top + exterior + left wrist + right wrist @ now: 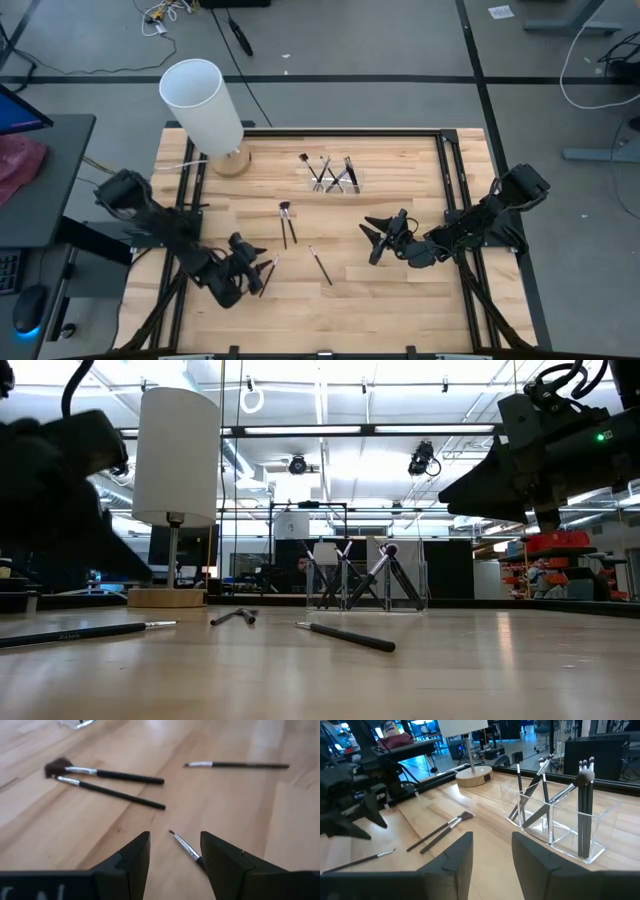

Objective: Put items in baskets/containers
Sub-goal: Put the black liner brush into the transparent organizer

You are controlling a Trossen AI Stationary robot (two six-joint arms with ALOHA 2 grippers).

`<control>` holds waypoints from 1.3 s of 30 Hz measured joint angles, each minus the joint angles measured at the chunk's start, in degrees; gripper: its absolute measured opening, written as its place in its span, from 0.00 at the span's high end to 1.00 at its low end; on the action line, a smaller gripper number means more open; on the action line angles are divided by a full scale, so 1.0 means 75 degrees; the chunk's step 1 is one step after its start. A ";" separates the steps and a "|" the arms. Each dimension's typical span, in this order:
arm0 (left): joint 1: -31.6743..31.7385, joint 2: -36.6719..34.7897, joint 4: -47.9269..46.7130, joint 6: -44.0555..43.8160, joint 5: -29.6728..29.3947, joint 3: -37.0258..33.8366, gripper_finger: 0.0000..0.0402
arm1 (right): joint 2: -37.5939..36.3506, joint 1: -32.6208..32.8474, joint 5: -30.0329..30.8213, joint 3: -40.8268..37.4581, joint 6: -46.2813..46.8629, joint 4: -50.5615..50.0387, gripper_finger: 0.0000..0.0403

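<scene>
Down at the near-left of the wooden tabletop sits the left hand, fingers spread, and a thin brush lies on the wood right in the gap between them, its fine tip poking out ahead of the fingertips; nothing is pinched there, the brush simply rests on the boards. Just ahead of that hand lie two brushes side by side, one with a fluffy reddish-brown head, the two nearly touching along their handles. A little to their right a single slim brush lies alone at a slant. Over on the right, the right hand hangs clear above the tabletop, fingers apart and empty, pointed toward the middle of the boards. Farther back, near the far edge, stands the clear holder, divided into compartments, and several brushes already stand in it, leaning at crossed angles, with a couple upright in the end compartment nearest the right hand's camera. To the far left, the tall white cylinder on its wooden base stands well apart from the holder.
</scene>
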 joint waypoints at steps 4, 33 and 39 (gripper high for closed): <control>-0.0104 0.0820 0.0485 -0.0001 -0.0129 0.0099 0.56 | 0.0000 0.0000 0.0000 0.0000 0.0055 0.0003 0.66; -0.1978 0.2923 0.1451 -0.2208 -0.1520 -0.0363 0.57 | 0.0000 0.0234 -0.1267 0.0003 0.1923 0.0339 0.66; -0.2230 0.2960 0.2002 -0.2004 -0.2068 -0.1034 0.73 | 0.0003 0.0289 -0.1190 0.0003 0.1894 0.0503 0.66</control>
